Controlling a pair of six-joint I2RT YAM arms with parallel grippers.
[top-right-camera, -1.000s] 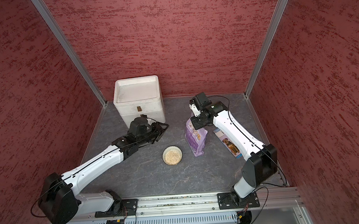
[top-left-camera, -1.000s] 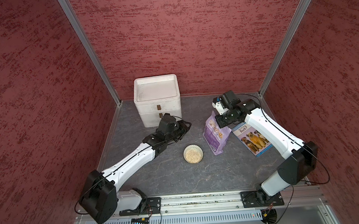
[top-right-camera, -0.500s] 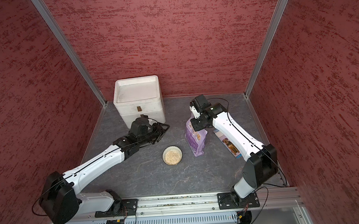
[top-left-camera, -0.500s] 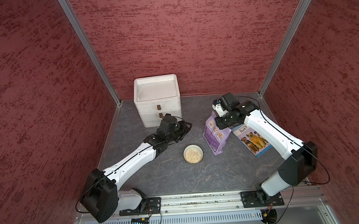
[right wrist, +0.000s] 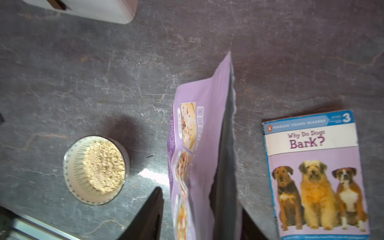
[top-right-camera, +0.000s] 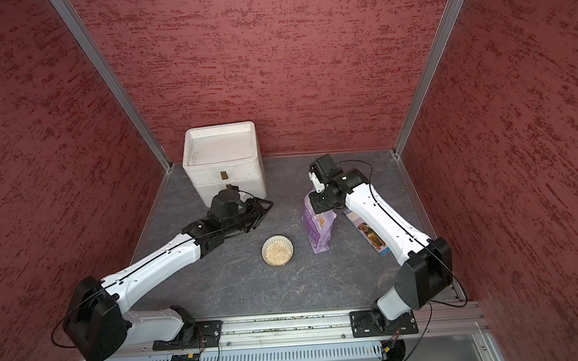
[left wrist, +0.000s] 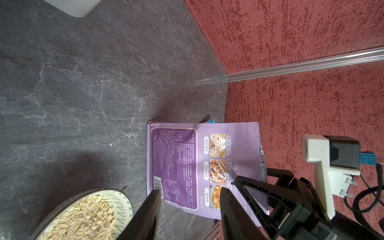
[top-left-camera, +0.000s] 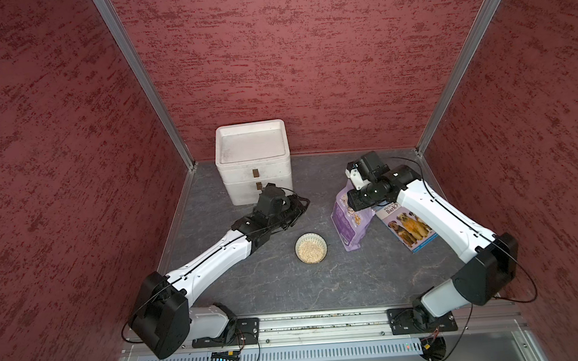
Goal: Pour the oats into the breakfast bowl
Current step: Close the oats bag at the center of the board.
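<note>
The breakfast bowl [top-left-camera: 311, 248] [top-right-camera: 277, 250] stands mid-table, filled with pale oats [right wrist: 104, 166] [left wrist: 83, 220]. To its right the lavender pouch [top-left-camera: 348, 226] [top-right-camera: 319, 231] stands upright on the table, its top open and dark inside in the right wrist view [right wrist: 203, 135]. My right gripper [top-left-camera: 356, 211] [right wrist: 200, 199] is open astride the pouch's top edge, and a gap shows beside one finger [right wrist: 151, 207]. My left gripper [top-left-camera: 304, 201] [left wrist: 190, 191] hovers open and empty behind and left of the bowl, pointing at the pouch [left wrist: 187, 166].
A white drawer box [top-left-camera: 253, 163] [top-right-camera: 223, 161] stands against the back wall behind the left gripper. A blue dog book [top-left-camera: 409, 228] [right wrist: 315, 176] lies flat right of the pouch, partly under the right arm. Red walls close in three sides.
My right gripper has opened from its shut hold on the pouch's top. The pouch stays upright but has shifted slightly to the right. The left arm has barely moved.
</note>
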